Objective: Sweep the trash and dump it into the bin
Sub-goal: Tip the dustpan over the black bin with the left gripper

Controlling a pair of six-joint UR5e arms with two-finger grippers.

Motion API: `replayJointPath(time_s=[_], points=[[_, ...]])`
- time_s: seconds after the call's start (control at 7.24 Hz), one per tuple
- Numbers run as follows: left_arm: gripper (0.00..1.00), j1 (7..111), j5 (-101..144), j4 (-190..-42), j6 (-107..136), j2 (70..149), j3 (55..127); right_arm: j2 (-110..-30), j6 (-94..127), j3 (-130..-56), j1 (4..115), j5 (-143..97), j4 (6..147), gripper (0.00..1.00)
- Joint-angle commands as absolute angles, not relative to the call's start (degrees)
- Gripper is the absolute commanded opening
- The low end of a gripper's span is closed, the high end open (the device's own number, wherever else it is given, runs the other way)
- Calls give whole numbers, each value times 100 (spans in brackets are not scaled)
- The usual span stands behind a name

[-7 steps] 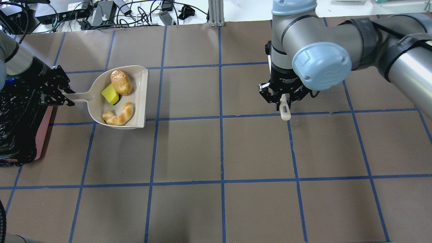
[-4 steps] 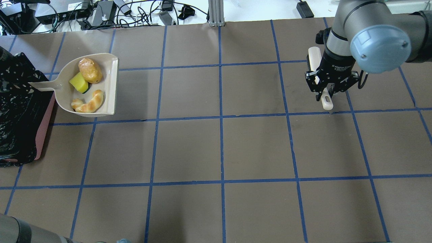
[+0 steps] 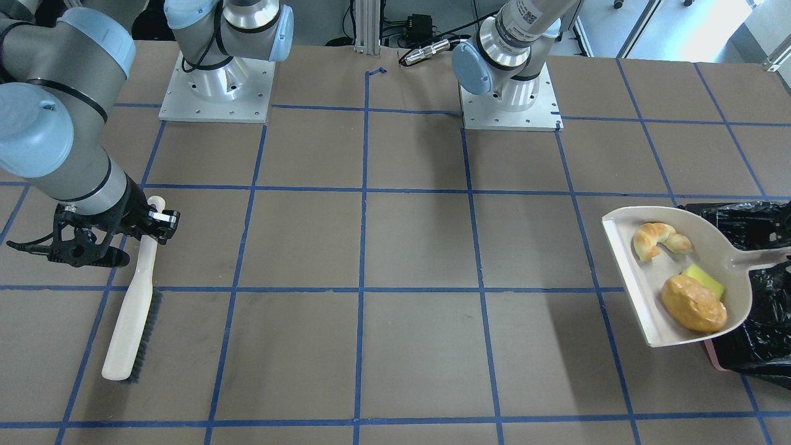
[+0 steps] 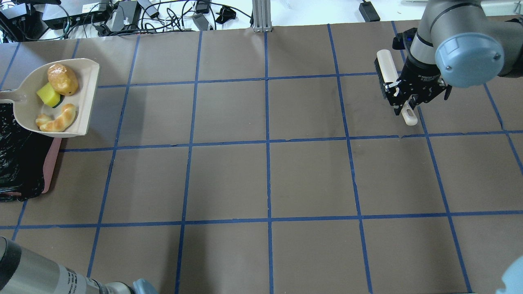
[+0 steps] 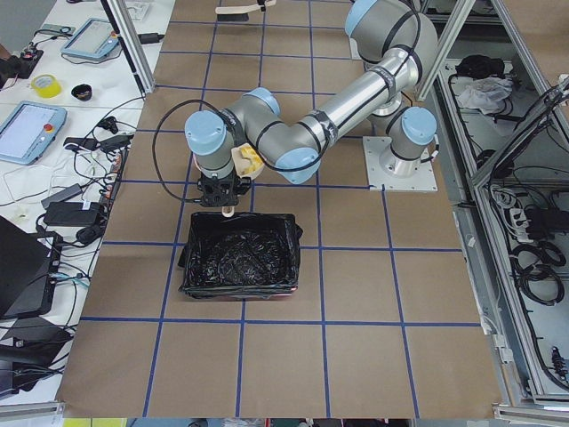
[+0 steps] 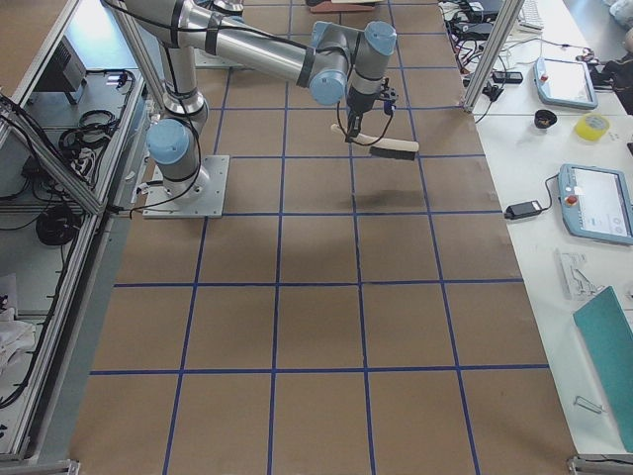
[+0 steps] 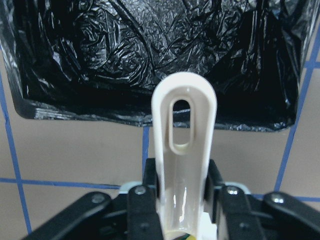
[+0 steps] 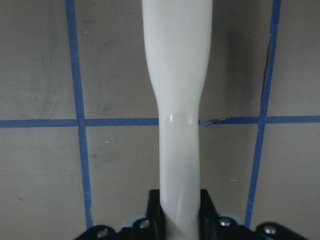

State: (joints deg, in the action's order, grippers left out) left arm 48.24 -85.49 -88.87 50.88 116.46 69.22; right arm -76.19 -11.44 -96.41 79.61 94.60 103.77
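The beige dustpan (image 4: 24, 112) is held roughly level at the bin's edge, at the overhead view's far left. In it lie the trash pieces: an amber lump (image 4: 62, 79), a yellow wedge (image 4: 49, 94) and a croissant-like piece (image 4: 56, 121). They also show in the front view: lump (image 3: 693, 303), wedge (image 3: 704, 279), croissant (image 3: 660, 240). My left gripper (image 7: 182, 200) is shut on the dustpan handle (image 7: 184, 125), above the black-lined pink bin (image 7: 150, 45) (image 4: 16, 163). My right gripper (image 4: 404, 100) is shut on the beige brush (image 3: 130, 321) (image 8: 177, 100), well above the table.
Cables and electronics (image 4: 122, 16) and an aluminium post (image 4: 259, 16) stand beyond the table's far edge. The two arm bases (image 3: 216, 86) sit at the robot's side. Blue tape lines (image 4: 267, 141) grid the brown table.
My left arm has carried the loaded dustpan left to the bin's edge, its gripper leaving the overhead view. My right arm has carried the brush right and away, then slowed.
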Motion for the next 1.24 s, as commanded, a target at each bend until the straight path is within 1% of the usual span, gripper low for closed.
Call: replayJointPath(time_s=[0.0,0.28,0.69,1.11], points=[[0,4397,-8569,-8974,4590,12031,6330,-7436,-1617,-9642,7691,9500,10685,5],[0,4088,-8596,-8965,4151,12452,5769,-7120,-1529,-9650,7516,9492,10836,5],[0,3833,-8990,-8912,3737,12875,5178,-7207,-1599,-10317,7261,9518,11537,5],[0,3683,-9009,-8807,3482,13104,4660,-7216,-1950,-10345,7067,9510,11602,5]])
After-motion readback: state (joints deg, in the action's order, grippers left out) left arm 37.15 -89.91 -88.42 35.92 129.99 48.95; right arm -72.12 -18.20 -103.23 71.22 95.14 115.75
